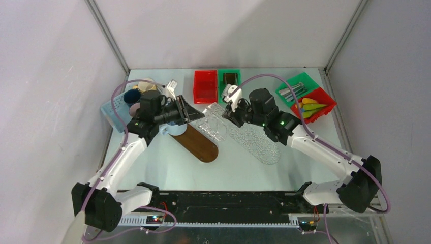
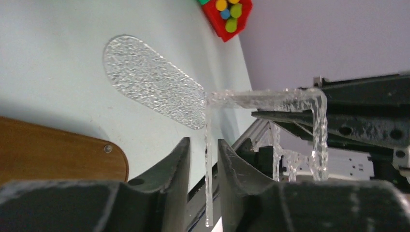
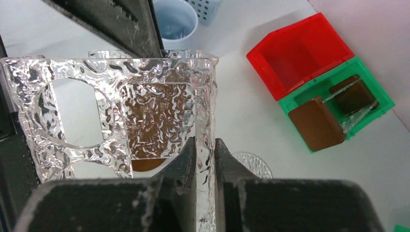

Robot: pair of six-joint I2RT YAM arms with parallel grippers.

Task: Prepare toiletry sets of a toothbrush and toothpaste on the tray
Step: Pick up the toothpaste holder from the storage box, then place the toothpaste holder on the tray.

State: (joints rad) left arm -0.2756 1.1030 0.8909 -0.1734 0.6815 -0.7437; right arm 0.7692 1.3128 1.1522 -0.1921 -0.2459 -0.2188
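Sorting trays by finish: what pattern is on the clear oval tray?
The oval tray has a pebbled, rippled texture; clearest in left wrist view.

Left hand (image 1: 186,113), right hand (image 1: 230,114) flank clear holder (image 1: 213,122), between brown tray (image 1: 199,145) and clear oval tray (image 1: 260,145)

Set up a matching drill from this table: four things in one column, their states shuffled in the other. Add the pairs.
1. clear holder
2. brown board
3. middle red bin
4. far-right red bin

A. holds coloured tubes
B. long and flat, on the table
C. empty
D. gripped by the right hand

Pairs: 1-D, 2-B, 3-C, 4-A.
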